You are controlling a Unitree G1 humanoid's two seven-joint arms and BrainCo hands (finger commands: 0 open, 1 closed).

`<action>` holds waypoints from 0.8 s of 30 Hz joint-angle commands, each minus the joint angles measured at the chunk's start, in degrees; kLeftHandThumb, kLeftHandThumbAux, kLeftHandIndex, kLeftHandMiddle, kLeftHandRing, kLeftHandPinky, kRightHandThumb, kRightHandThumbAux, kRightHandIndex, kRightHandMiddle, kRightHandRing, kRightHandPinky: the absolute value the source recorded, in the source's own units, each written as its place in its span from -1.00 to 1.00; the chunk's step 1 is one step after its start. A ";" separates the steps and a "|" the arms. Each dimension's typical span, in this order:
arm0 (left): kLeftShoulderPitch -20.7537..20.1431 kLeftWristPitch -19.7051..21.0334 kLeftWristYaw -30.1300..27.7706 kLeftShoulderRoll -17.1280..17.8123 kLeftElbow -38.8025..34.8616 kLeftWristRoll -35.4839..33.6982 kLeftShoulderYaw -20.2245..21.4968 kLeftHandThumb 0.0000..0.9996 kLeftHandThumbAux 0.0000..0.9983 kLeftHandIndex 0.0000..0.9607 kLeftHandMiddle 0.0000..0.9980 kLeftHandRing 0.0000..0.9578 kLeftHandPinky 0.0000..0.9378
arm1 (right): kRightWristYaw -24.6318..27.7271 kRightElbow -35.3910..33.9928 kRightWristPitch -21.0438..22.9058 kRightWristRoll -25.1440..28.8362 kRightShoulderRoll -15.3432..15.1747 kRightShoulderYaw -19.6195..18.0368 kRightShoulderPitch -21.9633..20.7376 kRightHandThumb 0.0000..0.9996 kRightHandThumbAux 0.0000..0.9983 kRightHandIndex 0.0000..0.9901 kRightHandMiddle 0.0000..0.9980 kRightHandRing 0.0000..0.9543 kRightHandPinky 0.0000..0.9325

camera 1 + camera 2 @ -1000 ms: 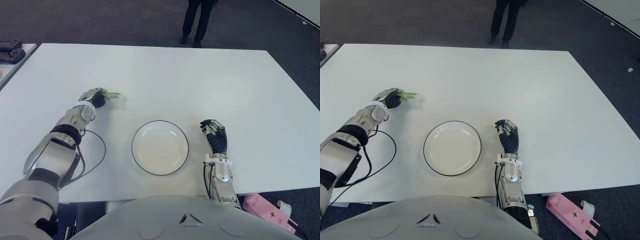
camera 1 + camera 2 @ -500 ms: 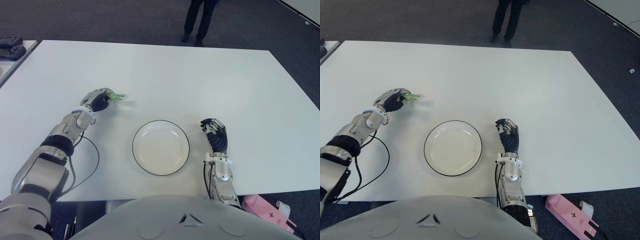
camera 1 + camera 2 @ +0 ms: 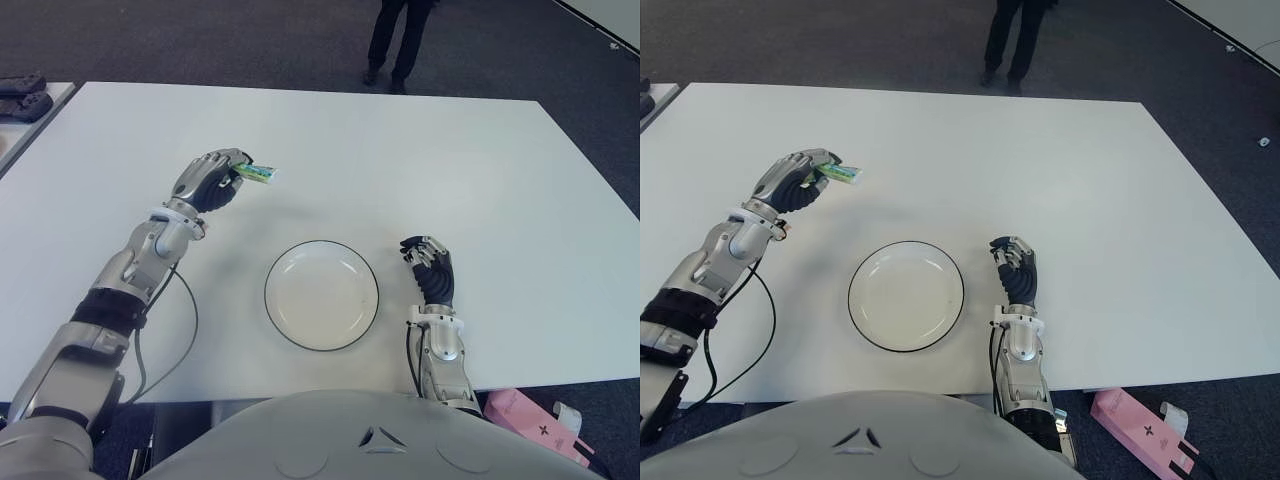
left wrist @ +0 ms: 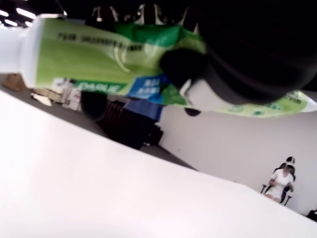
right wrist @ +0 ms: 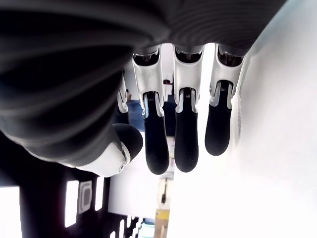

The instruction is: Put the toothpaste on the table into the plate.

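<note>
My left hand (image 3: 213, 182) is shut on a green and white toothpaste tube (image 3: 258, 174) and holds it in the air above the table, up and to the left of the plate. Close up in the left wrist view, the tube (image 4: 114, 64) lies across dark fingers (image 4: 237, 59) that clamp it. The white plate (image 3: 321, 294) with a dark rim sits near the front edge of the white table (image 3: 430, 160), with nothing in it. My right hand (image 3: 431, 272) shows to the right of the plate, fingers relaxed and holding nothing.
A person's legs (image 3: 395, 45) stand beyond the far edge of the table. A pink box (image 3: 535, 425) lies on the floor at the front right. Dark objects (image 3: 22, 98) sit on a second table at the far left. A black cable (image 3: 170, 330) loops beside my left forearm.
My left hand has lifted the toothpaste off the table and carried it up and to the right, towards the plate. The right hand has not moved.
</note>
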 commanded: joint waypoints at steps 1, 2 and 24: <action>3.62 -0.98 0.31 -1.79 -7.96 -0.12 1.42 0.69 0.34 -0.12 0.13 0.83 0.86 | 0.15 1.13 1.11 0.10 0.39 0.35 0.61 0.42 0.46 -0.14 -0.07 -0.05 -0.04; 4.09 -1.54 0.80 -2.15 -9.29 0.63 1.33 0.69 0.34 -0.12 0.13 0.83 0.85 | 0.14 1.05 1.10 0.11 0.43 0.36 0.66 0.42 0.46 -0.14 -0.07 -0.06 -0.04; 6.59 -19.98 -4.54 -9.30 -14.12 0.06 -7.41 0.68 0.35 -0.14 0.13 0.82 0.84 | 0.89 0.66 1.36 0.61 0.36 0.14 0.16 0.42 0.45 -0.14 -0.07 -0.08 -0.07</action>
